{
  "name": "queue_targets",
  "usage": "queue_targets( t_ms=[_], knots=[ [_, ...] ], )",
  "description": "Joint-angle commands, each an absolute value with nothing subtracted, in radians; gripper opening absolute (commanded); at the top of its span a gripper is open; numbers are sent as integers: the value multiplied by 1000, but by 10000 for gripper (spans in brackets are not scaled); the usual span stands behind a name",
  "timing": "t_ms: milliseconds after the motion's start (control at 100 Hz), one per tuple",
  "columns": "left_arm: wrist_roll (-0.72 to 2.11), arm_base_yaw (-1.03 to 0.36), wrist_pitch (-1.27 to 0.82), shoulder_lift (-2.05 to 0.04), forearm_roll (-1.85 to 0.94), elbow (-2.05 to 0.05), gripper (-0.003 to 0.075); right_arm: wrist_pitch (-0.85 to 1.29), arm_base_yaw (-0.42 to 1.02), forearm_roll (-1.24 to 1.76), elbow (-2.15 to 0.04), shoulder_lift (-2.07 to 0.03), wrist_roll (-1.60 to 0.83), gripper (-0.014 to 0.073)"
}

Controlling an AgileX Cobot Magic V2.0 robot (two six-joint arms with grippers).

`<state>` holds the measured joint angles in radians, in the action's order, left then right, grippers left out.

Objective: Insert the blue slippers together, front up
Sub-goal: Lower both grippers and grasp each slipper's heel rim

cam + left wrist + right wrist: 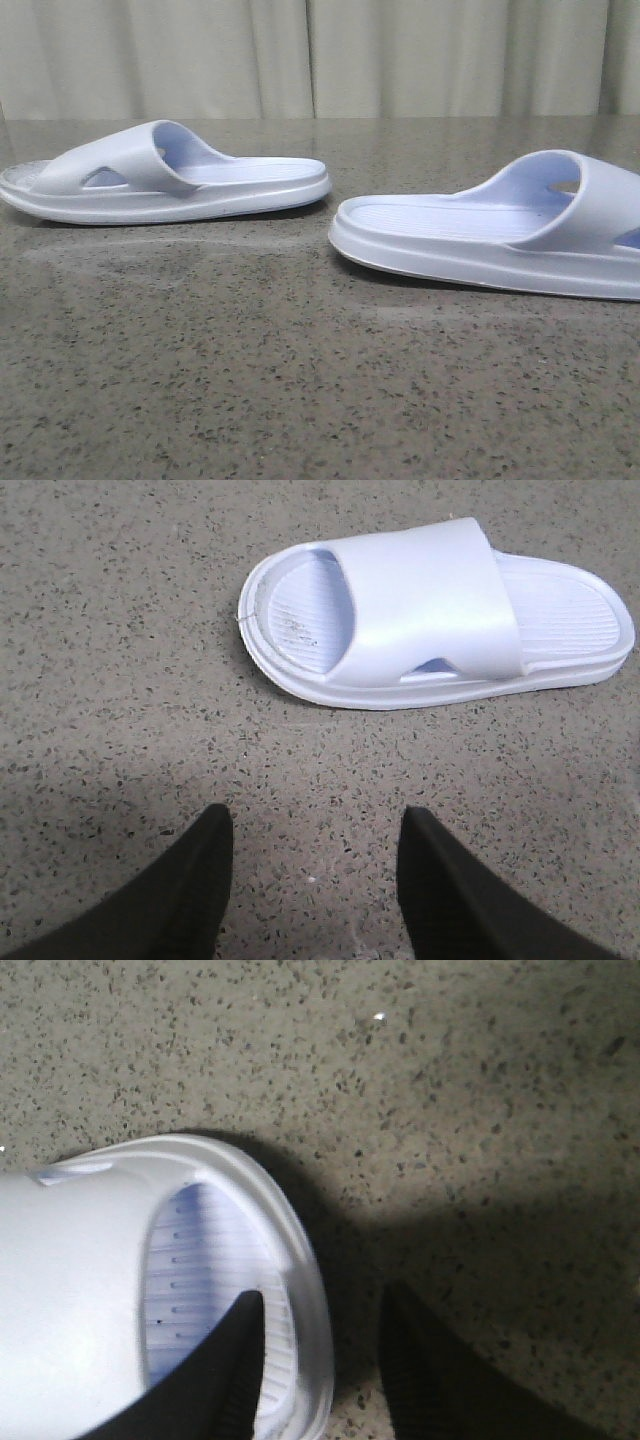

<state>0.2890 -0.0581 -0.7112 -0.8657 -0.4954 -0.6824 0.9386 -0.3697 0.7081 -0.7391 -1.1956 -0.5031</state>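
Note:
Two pale blue slippers lie sole down on the speckled stone table, apart from each other. The left slipper points its toe left; the right slipper points its toe right, that end cut off by the frame. Neither gripper shows in the front view. In the left wrist view my left gripper is open over bare table, short of the left slipper and touching nothing. In the right wrist view my right gripper is open and straddles the toe rim of the right slipper, one finger over the ribbed footbed, the other outside the rim.
The grey speckled table stretches wide in front of both slippers. A pale curtain hangs behind the table's far edge. A gap of bare table separates the two heels.

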Motion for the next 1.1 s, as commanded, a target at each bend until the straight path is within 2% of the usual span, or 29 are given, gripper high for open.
queue_targets(
  t_ms=[0, 430, 500, 620, 860, 1090],
  knots=[
    [291, -57, -654, -863, -527, -716, 330, 955, -386, 789, -771, -1213, -557, 226],
    [291, -57, -652, -863, -527, -716, 330, 1061, -397, 905, -771, -1313, -680, 213],
    [291, -57, -652, -863, -529, -716, 330, 1064, -397, 905, -771, -1313, -680, 138],
    [291, -57, -652, -863, -536, -716, 330, 1068, -397, 905, -771, -1313, -680, -106],
    [291, -57, -665, -900, -598, -725, 330, 1060, -397, 905, -771, -1313, -680, -107],
    [291, -46, -700, -1034, -622, -806, 330, 1052, -397, 905, -771, -1313, -680, -107]
  ],
)
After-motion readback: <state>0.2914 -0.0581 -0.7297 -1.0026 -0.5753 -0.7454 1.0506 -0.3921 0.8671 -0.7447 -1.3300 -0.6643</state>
